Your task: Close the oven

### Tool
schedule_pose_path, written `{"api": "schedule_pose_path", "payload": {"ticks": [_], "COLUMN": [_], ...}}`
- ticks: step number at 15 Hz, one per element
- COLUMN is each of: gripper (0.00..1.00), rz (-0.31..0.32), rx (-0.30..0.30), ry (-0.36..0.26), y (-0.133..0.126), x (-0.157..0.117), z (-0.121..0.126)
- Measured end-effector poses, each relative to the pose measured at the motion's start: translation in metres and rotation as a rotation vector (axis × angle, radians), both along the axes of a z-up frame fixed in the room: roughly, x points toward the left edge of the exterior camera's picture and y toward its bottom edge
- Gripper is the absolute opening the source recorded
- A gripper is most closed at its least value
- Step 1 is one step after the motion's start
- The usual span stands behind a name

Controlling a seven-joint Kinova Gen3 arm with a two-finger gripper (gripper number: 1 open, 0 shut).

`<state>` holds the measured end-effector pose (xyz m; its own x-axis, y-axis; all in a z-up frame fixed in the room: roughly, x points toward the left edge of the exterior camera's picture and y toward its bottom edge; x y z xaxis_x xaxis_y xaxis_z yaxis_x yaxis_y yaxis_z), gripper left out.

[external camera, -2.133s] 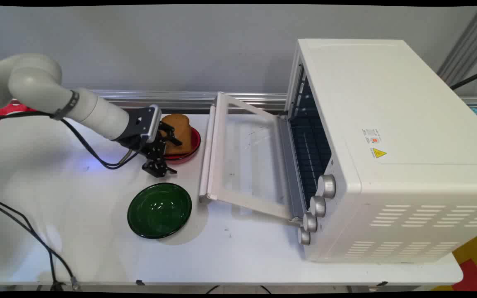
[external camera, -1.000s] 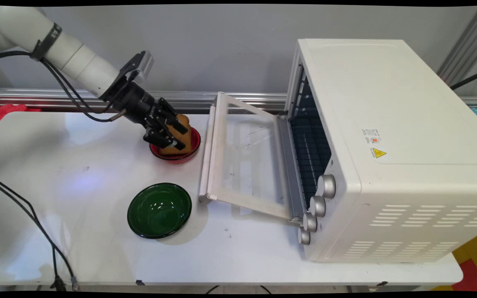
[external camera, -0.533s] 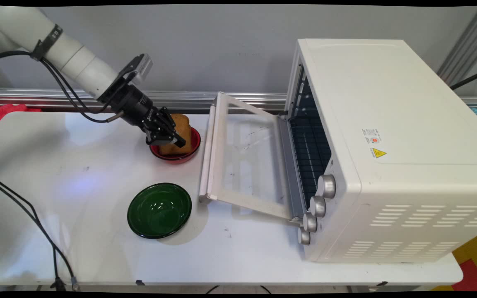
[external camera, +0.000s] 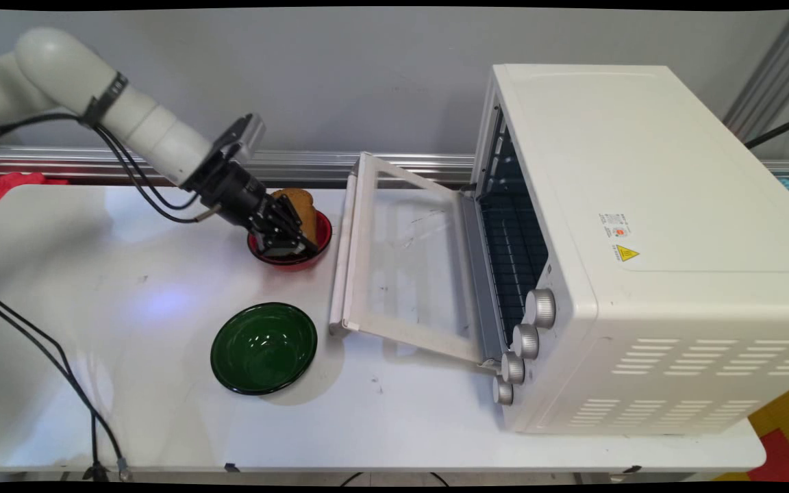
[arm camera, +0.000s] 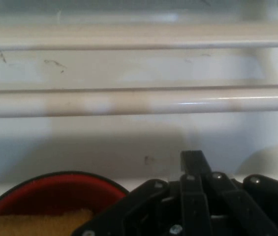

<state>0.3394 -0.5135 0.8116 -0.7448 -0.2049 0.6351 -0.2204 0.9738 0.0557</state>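
Note:
A brown slice of toast stands in a small red bowl at the back of the table, left of the oven door. My black gripper reaches down from the left over the bowl's near side, clear of the toast's front. In the hand view its fingers meet in the middle and the gripper is shut with nothing between the tips. The toast and the bowl's red rim lie at the lower left of that view.
A white toaster oven stands on the right, its glass door folded down towards the bowls. The door's handle bar crosses the hand view. An empty green bowl sits nearer the front. Black cables hang at the left.
The arm rose from low beside the red bowl, turned to point down at the toast, then lowered. The open fingers closed, and the gripper sank towards the bowl's near side.

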Motion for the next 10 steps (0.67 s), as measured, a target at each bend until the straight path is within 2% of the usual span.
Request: {"api": "schedule_pose_path", "payload": {"ticks": [6,10], "gripper": [0.0,0.0], "rz": [0.022,0.044], "rx": [0.001,0.0], "ry": [0.053,0.104], "y": [-0.005,-0.008], "x": [-0.016,-0.023], "z": [-0.035,-0.041]}}
